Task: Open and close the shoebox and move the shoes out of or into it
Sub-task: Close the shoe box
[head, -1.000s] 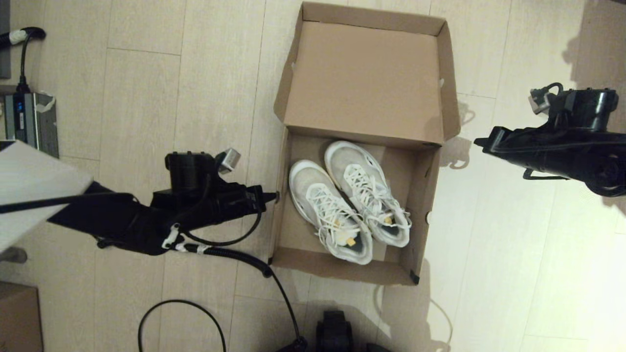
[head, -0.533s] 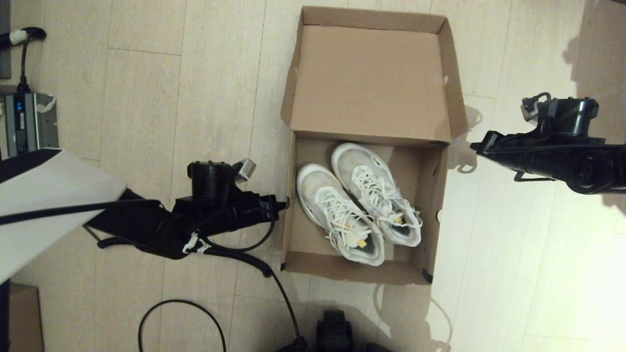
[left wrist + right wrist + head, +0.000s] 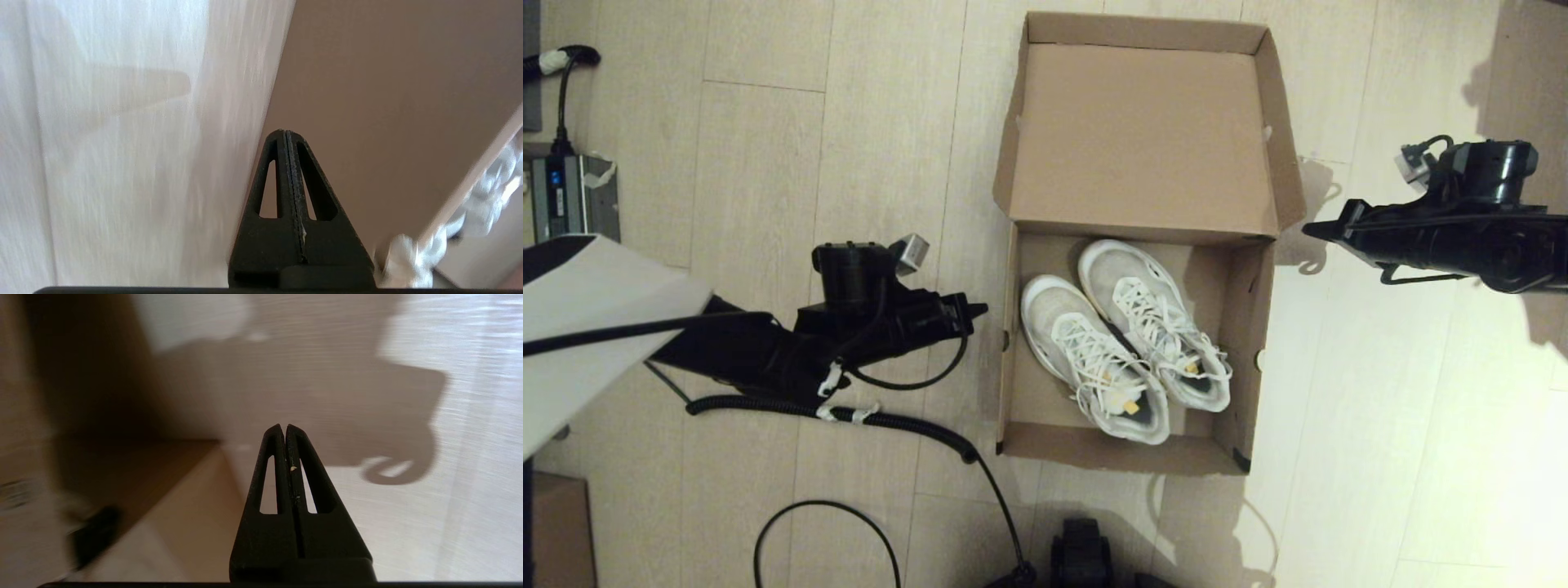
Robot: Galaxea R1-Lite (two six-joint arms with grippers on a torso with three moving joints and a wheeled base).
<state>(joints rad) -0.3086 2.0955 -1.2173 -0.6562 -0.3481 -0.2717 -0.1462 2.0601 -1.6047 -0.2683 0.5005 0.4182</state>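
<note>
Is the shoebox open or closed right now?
Open. The shoebox lid is folded back flat, and both shoes show inside.

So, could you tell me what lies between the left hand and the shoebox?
Nothing: in the head view only bare floor separates the left hand from the shoebox.

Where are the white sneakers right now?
In the head view, the shoes lie side by side inside the open shoebox on the floor, between the left gripper and the right gripper, neither touching them.
</note>
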